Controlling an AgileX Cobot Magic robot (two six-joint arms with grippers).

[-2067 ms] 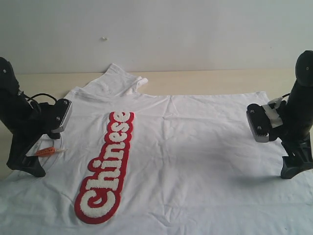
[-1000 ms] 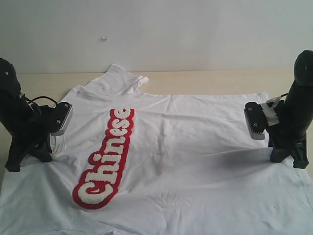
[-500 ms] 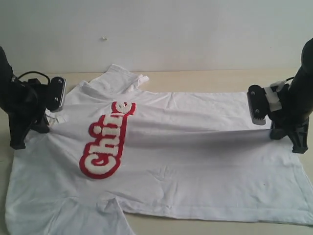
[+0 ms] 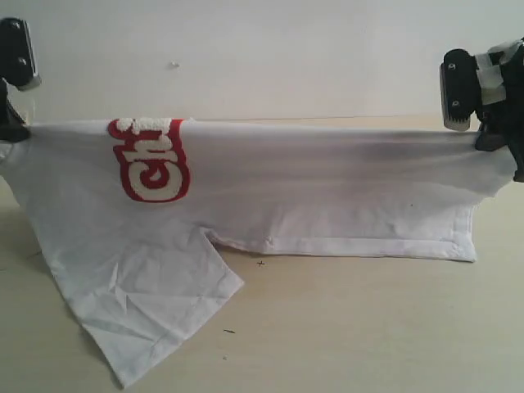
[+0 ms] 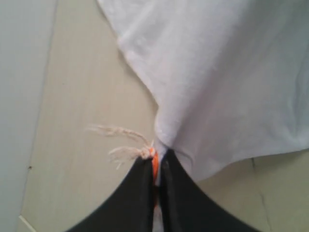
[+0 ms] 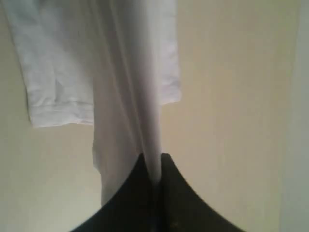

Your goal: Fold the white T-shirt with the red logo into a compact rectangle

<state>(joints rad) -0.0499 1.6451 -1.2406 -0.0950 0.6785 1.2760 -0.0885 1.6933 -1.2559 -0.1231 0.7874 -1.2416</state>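
Note:
The white T-shirt hangs stretched between both grippers above the beige table, its lower part and one sleeve draped onto the table. The red logo shows at the upper left, folded over the top edge so only part of it is visible. My left gripper at the far left is shut on the shirt, with the orange neck tag and a frayed string pinched between its fingers. My right gripper at the far right is shut on the shirt's cloth.
The beige table lies bare in front of the hanging shirt. A pale wall stands behind. The hem rests on the table at centre right.
Both grippers have risen and moved back, lifting the shirt off the table. The logo has folded over the raised edge and the sleeve now trails at the front left.

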